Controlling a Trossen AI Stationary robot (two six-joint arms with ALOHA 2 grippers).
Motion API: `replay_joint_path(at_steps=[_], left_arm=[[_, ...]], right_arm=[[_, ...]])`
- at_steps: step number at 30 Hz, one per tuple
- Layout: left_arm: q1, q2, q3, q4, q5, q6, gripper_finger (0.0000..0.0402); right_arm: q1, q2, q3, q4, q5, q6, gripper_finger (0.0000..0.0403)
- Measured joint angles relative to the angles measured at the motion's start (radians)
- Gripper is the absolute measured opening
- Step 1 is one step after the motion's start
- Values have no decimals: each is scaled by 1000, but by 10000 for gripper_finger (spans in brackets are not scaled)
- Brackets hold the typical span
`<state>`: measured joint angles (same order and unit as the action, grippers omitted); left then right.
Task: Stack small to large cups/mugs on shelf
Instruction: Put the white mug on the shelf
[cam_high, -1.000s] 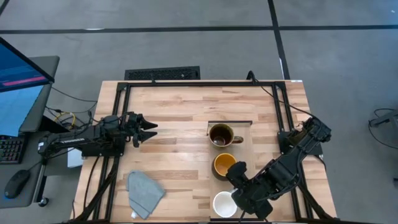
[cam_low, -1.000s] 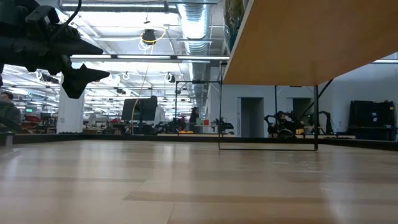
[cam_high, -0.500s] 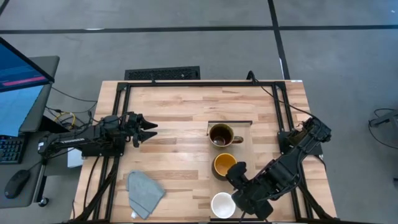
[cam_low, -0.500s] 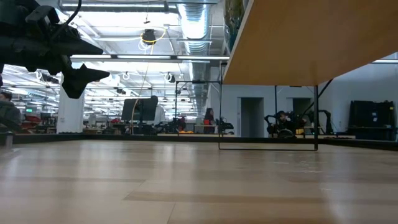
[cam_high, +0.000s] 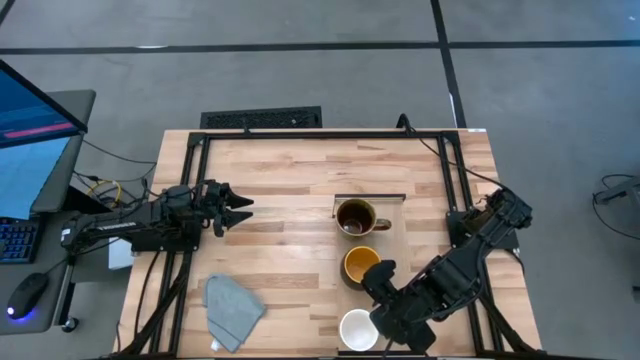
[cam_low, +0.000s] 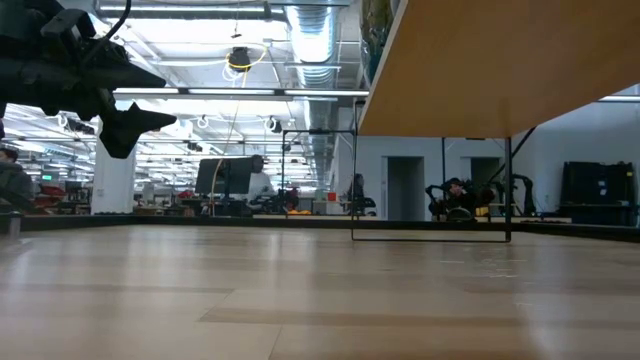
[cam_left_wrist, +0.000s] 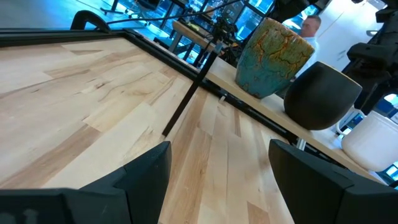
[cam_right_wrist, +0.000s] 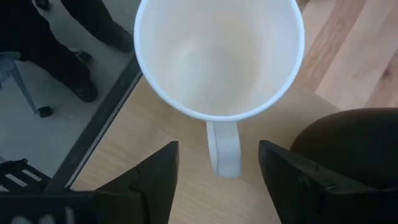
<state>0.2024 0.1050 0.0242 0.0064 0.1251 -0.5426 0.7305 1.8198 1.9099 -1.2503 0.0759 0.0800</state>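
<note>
Three mugs stand in a row on the pale shelf (cam_high: 392, 248): a brown glazed one (cam_high: 355, 217) farthest, a dark one with a yellow inside (cam_high: 360, 265) in the middle, and a white one (cam_high: 357, 330) nearest. My right gripper (cam_high: 380, 316) hovers open above the white mug (cam_right_wrist: 217, 56), pointing steeply down, its fingers either side of the handle (cam_right_wrist: 224, 146) without touching. My left gripper (cam_high: 243, 208) waits open and level over the table's left part, facing the mugs (cam_left_wrist: 320, 93).
A grey-blue cloth (cam_high: 232, 308) lies on the tabletop near the front left. The shelf is raised on a thin black frame (cam_low: 430, 235), and its underside (cam_low: 500, 60) shows in the low view. Bare tabletop lies between the left gripper and the shelf.
</note>
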Motion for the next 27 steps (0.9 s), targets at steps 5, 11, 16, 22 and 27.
replay_joint_path(at_steps=[5, 11, 16, 22, 27], left_arm=[[0, 0, 0, 0, 1, 0, 261], [0, 0, 0, 0, 1, 0, 261], [0, 0, 0, 0, 1, 0, 261], [0, 0, 0, 0, 2, 0, 261], [0, 0, 0, 0, 2, 0, 261]], right_arm=[[-7, 0, 0, -1, 0, 3, 219], [-12, 1, -16, 10, -15, 1, 160], [-15, 3, -33, 19, -51, 1, 127], [-20, 2, -33, 21, -51, 7, 107], [-20, 2, -33, 20, -52, 31, 83]])
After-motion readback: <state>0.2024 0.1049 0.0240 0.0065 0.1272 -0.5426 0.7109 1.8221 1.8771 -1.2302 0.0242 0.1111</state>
